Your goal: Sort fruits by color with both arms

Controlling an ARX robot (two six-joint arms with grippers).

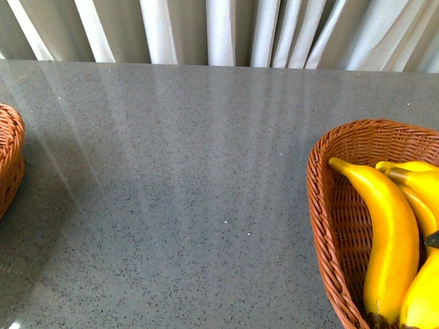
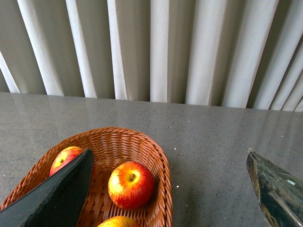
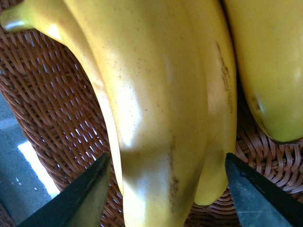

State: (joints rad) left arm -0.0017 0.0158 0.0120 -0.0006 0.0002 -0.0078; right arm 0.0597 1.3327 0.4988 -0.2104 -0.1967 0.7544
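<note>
Fingers of my right gripper stand wide apart, one on either side of a pair of bananas lying in the right wicker basket; I cannot tell whether they touch the fruit, and nothing is clamped. A third banana lies just beyond one finger. Fingers of my left gripper are also spread wide and hold nothing, hovering above the left wicker basket. Two red apples sit between them and behind one finger, with part of another fruit at the frame's edge.

I judge the sorting nearly or fully finished: the grey table shows no loose fruit in the front view. The next move likely calls for lifting both grippers straight up, clear of the basket rims. Open table lies between the baskets; a curtain bounds the far edge.
</note>
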